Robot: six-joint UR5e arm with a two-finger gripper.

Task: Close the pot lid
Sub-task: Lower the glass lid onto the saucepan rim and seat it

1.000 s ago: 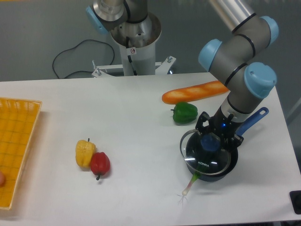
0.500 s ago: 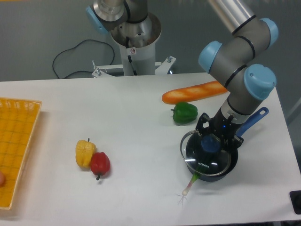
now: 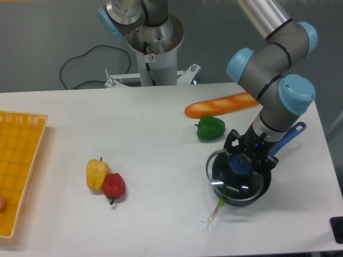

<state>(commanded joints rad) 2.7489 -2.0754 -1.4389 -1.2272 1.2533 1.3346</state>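
Lid (image 3: pixel 236 182) sits over the pot (image 3: pixel 252 194) at lower right of frame, nearly seated, my gripper (image 3: pixel 242 162) pinching its blue knob; left: settle it flush & let go

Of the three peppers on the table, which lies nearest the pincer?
The green pepper, just below the bread loaf and up-left of the pincer. The yellow pepper and red pepper sit together far across the table.

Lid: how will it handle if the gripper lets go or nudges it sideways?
The lid looks like glass with a thin metal rim: probably rigid, fragile if dropped. It sits slightly off-centre on the pot, so a sideways nudge may slide it. The gripper holds only its small knob; it could pivot.
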